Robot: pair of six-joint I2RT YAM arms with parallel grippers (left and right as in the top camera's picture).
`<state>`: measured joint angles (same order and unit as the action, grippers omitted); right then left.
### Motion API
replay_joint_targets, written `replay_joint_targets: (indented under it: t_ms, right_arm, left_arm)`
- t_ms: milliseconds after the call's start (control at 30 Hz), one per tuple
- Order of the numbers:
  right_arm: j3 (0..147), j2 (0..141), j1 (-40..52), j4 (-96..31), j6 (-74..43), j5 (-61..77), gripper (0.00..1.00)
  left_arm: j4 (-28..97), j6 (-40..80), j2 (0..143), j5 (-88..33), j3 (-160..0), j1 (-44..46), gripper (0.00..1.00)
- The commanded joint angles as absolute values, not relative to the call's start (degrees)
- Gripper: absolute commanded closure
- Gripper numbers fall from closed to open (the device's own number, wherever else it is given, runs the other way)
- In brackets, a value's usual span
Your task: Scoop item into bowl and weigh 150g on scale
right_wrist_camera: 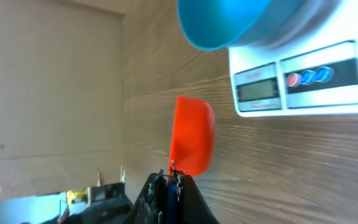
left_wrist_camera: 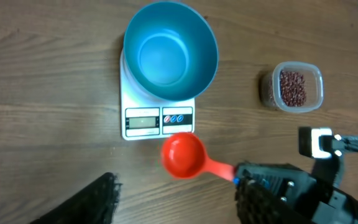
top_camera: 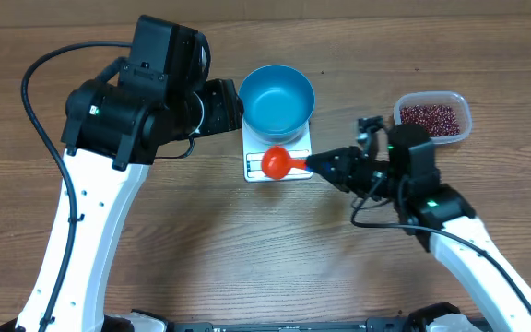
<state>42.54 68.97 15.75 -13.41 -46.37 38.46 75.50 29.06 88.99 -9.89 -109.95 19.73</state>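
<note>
Blue plastic bowl (top_camera: 277,97) sits empty on the scale (top_camera: 253,167). The right jaws grip an empty red scoop (top_camera: 275,162) by its handle, and the left jaws hover open beside the bowl. The beans (top_camera: 430,117) lie in the clear tub (top_camera: 465,109), far right. All scooping and weighing lie ahead.

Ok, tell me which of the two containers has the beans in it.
The clear plastic tub, off beside the scale: it holds the beans. The blue bowl on the scale is empty.
</note>
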Motion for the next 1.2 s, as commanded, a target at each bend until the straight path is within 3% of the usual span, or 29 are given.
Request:
replay_joint_targets:
  t_ms: [0, 500, 867, 967, 1033, 1100, 1167]
  right_arm:
    - [46.19, 66.41, 13.65, -17.96, -40.64, 36.64, 0.96]
    - [66.85, 65.67, 12.49, -47.59, -24.77, 21.08, 0.96]
    - [70.26, 65.36, 10.9, -54.22, -17.45, 11.38, 0.96]
    - [70.26, 65.36, 9.54, -54.74, -17.45, 11.4, 0.96]
    - [70.26, 65.36, 8.95, -54.83, -17.45, 11.4, 0.96]
    - [70.26, 65.36, 8.54, -54.96, -17.45, 11.4, 0.96]
    - [70.24, 65.36, 8.36, -55.07, -17.45, 11.38, 0.96]
  left_arm:
    - [75.18, 26.96, 88.05, -10.35, -111.26, 19.51, 0.33]
    - [76.58, 19.92, 88.73, -10.37, -110.59, 19.53, 0.3]
    - [75.59, 15.92, 90.67, -10.57, -103.22, 20.25, 0.36]
    - [72.95, 13.89, 91.22, -10.55, -100.36, 21.32, 0.51]
    - [70.37, 13.91, 91.35, -10.57, -97.56, 22.44, 0.68]
    - [67.42, 14.0, 91.39, -10.57, -94.13, 23.75, 0.92]
    - [63.96, 14.9, 91.39, -10.57, -90.13, 25.19, 0.96]
